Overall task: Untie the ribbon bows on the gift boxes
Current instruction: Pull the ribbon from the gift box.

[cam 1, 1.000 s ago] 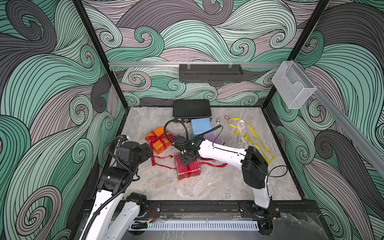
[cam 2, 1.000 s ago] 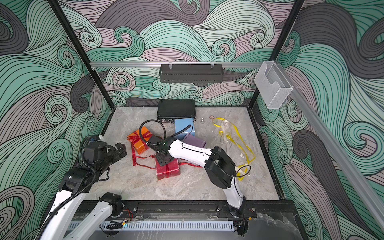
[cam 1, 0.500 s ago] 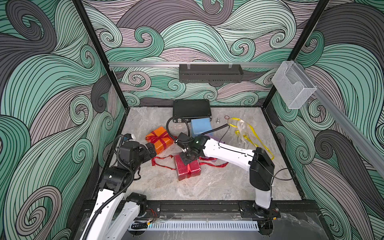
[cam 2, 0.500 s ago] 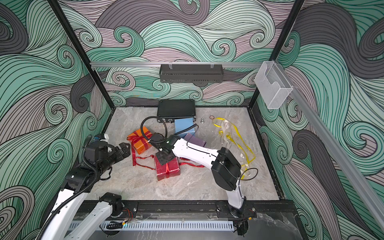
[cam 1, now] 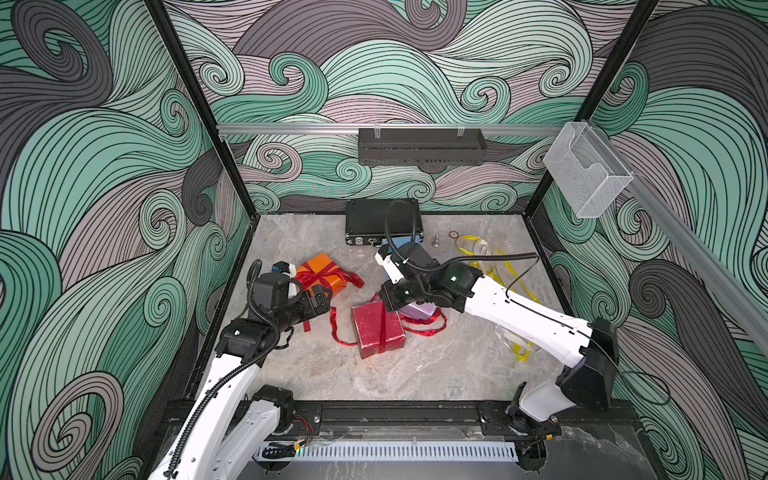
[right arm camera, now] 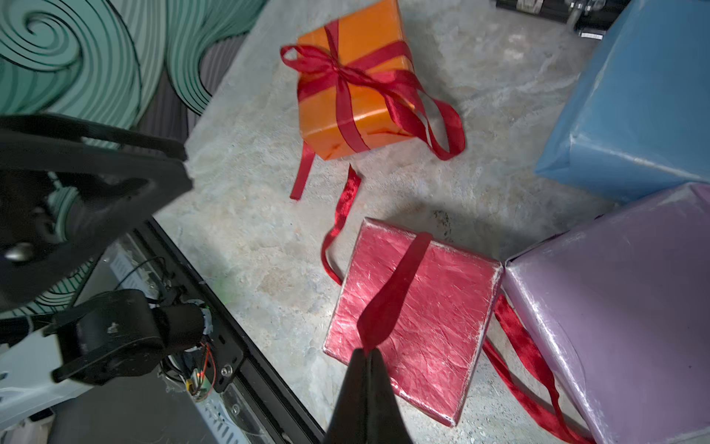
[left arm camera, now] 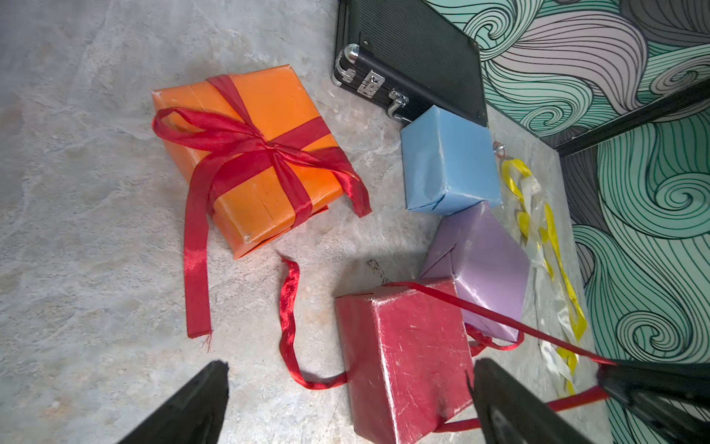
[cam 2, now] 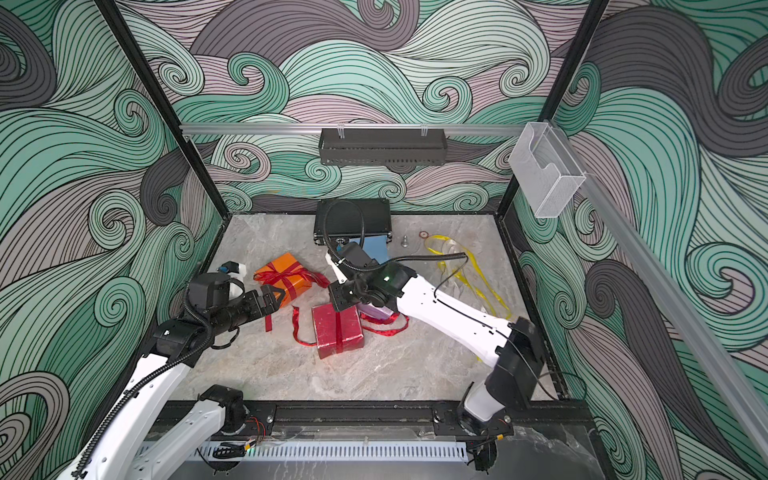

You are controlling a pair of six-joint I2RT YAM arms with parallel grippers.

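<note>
The right fingers [right arm camera: 357,396] are pinched shut on the red ribbon [right arm camera: 395,284] of the glossy red box [cam 1: 376,332], holding it taut above the box in the middle of the tabletop [cam 1: 374,386]. A lilac box [cam 1: 417,309] touches its far right side. Further left, the left fingers [left arm camera: 184,407] stand wide apart and empty, just near of the orange box [cam 1: 322,270], whose red bow [left arm camera: 265,148] is still tied.
</note>
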